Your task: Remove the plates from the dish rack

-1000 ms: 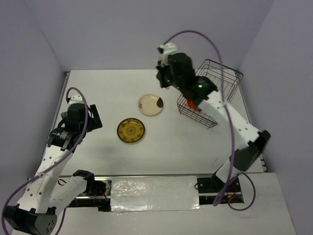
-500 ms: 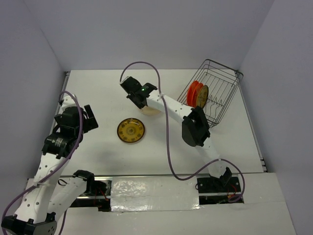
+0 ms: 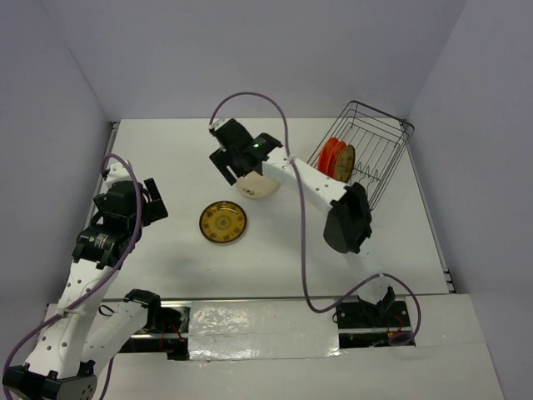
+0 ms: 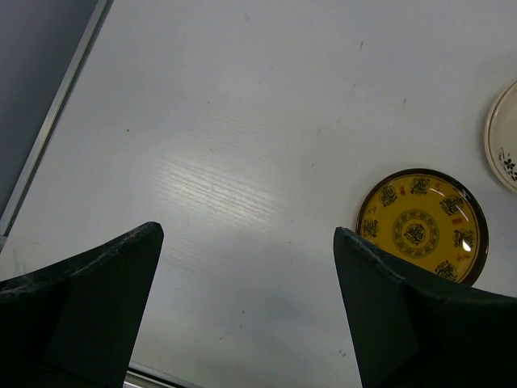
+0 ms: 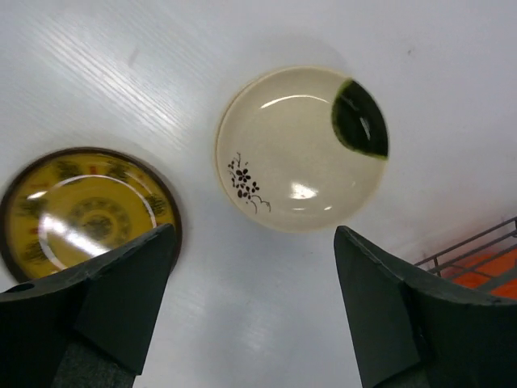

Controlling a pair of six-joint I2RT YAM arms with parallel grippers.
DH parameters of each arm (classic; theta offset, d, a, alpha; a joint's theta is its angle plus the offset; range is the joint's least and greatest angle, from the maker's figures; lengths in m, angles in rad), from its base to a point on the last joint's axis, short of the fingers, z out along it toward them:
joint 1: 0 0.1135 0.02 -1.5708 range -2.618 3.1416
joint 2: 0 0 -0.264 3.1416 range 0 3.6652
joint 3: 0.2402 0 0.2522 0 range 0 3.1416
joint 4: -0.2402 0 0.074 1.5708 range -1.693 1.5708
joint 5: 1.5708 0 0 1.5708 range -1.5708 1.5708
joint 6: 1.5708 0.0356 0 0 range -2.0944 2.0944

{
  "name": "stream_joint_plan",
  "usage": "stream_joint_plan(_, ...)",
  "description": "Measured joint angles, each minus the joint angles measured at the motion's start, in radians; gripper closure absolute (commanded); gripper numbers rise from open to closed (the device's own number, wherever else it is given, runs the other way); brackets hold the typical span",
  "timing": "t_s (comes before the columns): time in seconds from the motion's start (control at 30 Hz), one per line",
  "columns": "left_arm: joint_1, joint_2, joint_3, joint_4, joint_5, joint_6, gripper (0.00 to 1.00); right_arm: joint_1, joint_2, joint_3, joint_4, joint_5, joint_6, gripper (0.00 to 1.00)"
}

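Observation:
The dish rack (image 3: 379, 154), a dark wire basket, stands at the back right. Orange-red plates (image 3: 331, 157) and a brown-and-yellow plate (image 3: 346, 162) stand upright in it. A cream plate (image 3: 260, 189) with a dark spot lies flat on the table, seen whole in the right wrist view (image 5: 299, 149). A brown plate with a yellow pattern (image 3: 222, 223) lies flat to its front left. My right gripper (image 3: 236, 152) hangs open well above the cream plate, nothing between its fingers (image 5: 254, 234). My left gripper (image 3: 143, 202) is open and empty over bare table (image 4: 248, 234), left of the patterned plate (image 4: 422, 226).
Grey walls close the table at the back and both sides. The table's left edge strip (image 4: 56, 113) runs near my left gripper. A corner of the rack (image 5: 485, 259) shows at the right of the right wrist view. My right arm's elbow (image 3: 346, 218) sits in front of the rack.
My right arm swung from the rack leftward to above the cream plate, and its jaws went from shut to open. The left arm shifted slightly.

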Motion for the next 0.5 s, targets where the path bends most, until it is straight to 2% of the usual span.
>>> stream_joint_plan(0.03, 0.0, 0.0, 0.0, 0.0, 0.0, 0.0, 0.0, -0.007, -0.051, -0.025, 0.005, -0.016, 0.017, 0.14)
stream_joint_plan(0.13, 0.0, -0.001, 0.0, 0.0, 0.001, 0.0, 0.0, -0.074, -0.226, -0.106, 0.033, -0.039, 0.093, 0.25)
stream_joint_plan(0.17, 0.0, -0.003, 0.0, 0.0, 0.001, 0.0, 0.01, -0.119, -0.291, -0.135, 0.043, -0.035, 0.129, 0.32)
stream_joint_plan(0.27, 0.0, -0.01, 0.0, 0.0, 0.001, 0.001, 0.01, -0.325, -0.48, -0.293, 0.12, -0.031, 0.246, 0.44)
stream_joint_plan(0.4, 0.0, -0.014, 0.0, 0.002, 0.002, 0.002, 0.01, -0.572, -0.623, -0.538, 0.221, -0.038, 0.359, 0.49)
stream_joint_plan(0.5, 0.0, -0.011, 0.0, 0.003, 0.005, 0.003, 0.01, -0.621, -0.624, -0.622, 0.252, -0.089, 0.396, 0.51)
